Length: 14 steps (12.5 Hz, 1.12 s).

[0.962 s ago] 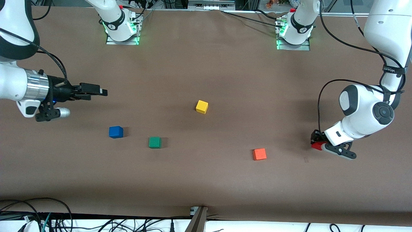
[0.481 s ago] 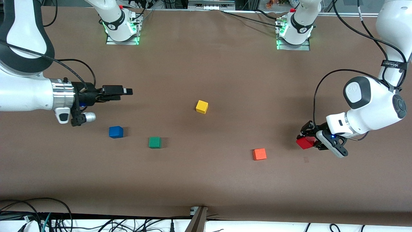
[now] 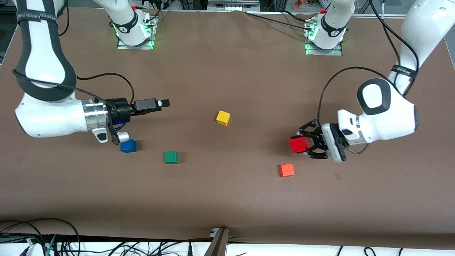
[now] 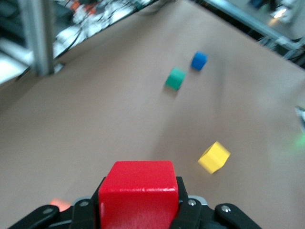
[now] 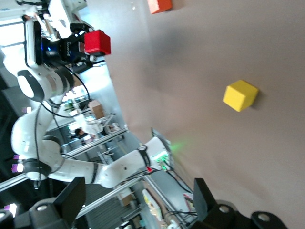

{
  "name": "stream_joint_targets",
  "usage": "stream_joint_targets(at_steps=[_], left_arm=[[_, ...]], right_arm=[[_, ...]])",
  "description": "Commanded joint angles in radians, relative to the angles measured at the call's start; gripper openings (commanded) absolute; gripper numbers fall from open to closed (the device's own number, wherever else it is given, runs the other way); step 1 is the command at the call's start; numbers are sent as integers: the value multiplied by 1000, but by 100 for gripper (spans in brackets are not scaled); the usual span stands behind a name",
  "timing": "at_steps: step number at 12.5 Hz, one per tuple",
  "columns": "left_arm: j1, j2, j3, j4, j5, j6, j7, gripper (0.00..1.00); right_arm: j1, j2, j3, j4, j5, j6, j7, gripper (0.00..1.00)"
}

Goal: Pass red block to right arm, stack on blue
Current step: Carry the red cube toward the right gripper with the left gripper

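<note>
Left gripper (image 3: 300, 145) clamping red block (image 3: 298, 145) tight, holding it in air over bare table (image 3: 249, 199) near orange cube (image 3: 286, 170), pointing toward right arm's end. Right gripper (image 3: 164, 103) hanging over table with fingers spread, gripping nothing. Blue cube (image 3: 128, 145) sitting beside green cube (image 3: 171, 156). Yellow cube (image 3: 223, 117) lying mid-table.

A robotics lab is shown. Two white robot arms are bolted to metal base plates (image 3: 135, 45) lit by green lights, along one edge of a desk (image 3: 227, 199) covered in plain brown sheeting. Bundles of black cables (image 3: 42, 241) are seen trailing past the desk's edges, and aluminium framing (image 4: 40, 38) stands beside it. Small coloured test cubes, such as a yellow cube (image 3: 223, 117), are laid out on the desk.
</note>
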Motion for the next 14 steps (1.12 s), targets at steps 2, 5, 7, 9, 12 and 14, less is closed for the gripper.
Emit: stream_joint_targets(at_steps=[2, 5, 7, 9, 12, 14], left_arm=[[-81, 23, -39, 10, -343, 39, 288, 0], [-160, 49, -36, 12, -701, 94, 696, 0], [-210, 55, -22, 10, -830, 97, 862, 0], [-273, 67, 5, 12, -959, 97, 1015, 0], [-383, 97, 67, 49, -1200, 97, 1255, 0], [-452, 98, 116, 102, -1312, 92, 1307, 0]], right_arm=[[29, 59, -2, 7, 134, 38, 7, 100], [90, 70, -2, -5, 252, 131, 17, 100], [120, 72, -2, -17, 317, 182, 17, 100], [135, 72, -2, -20, 359, 217, 17, 100], [163, 81, -2, -19, 392, 271, 5, 100], [166, 93, -3, -17, 394, 279, -28, 100]])
